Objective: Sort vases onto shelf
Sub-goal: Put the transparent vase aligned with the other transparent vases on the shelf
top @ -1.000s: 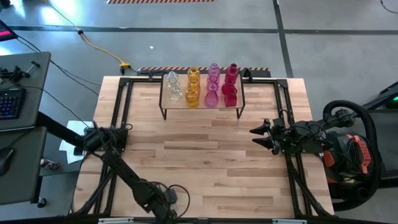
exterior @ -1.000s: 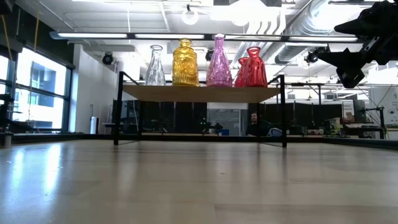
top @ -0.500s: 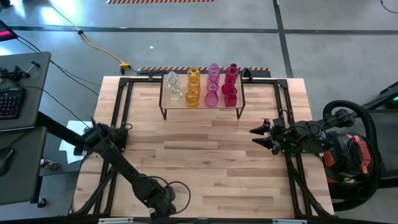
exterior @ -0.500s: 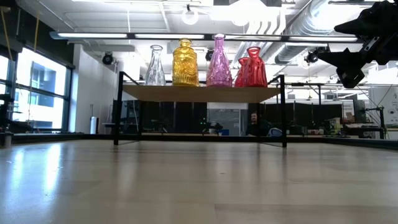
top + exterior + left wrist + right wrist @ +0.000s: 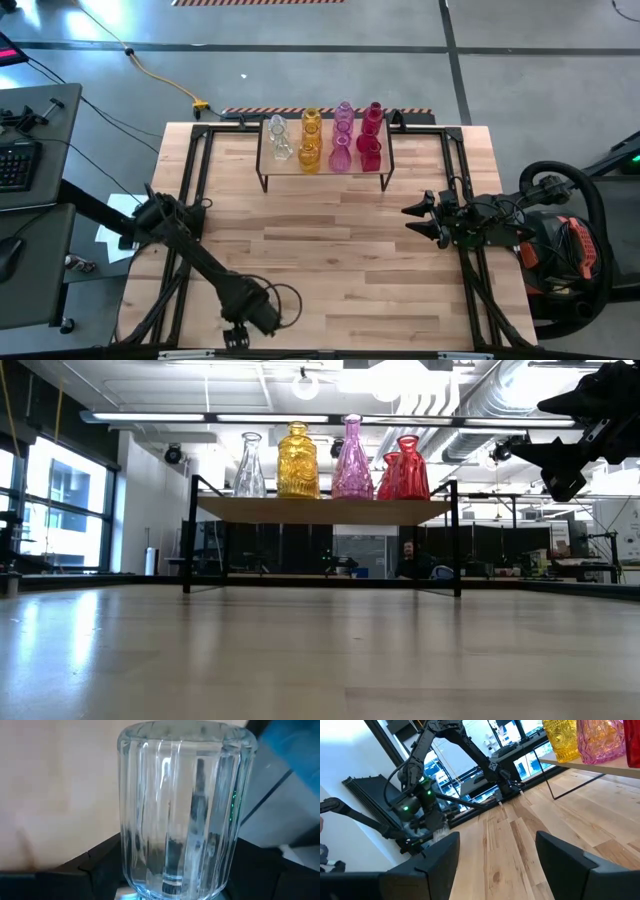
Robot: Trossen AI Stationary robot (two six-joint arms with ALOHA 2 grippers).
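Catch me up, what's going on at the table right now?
The left gripper is at the table's near edge, closed on a clear ribbed vase that fills its wrist view. The right gripper hangs open and empty above the table's right side. On the shelf at the far side, clear, amber, pink and red vases already stand grouped by colour, so this clear one is probably headed for the clear end.

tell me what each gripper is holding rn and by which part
The left gripper holds a clear ribbed vase by its lower end, between both fingers. The right gripper is open and holds nothing.
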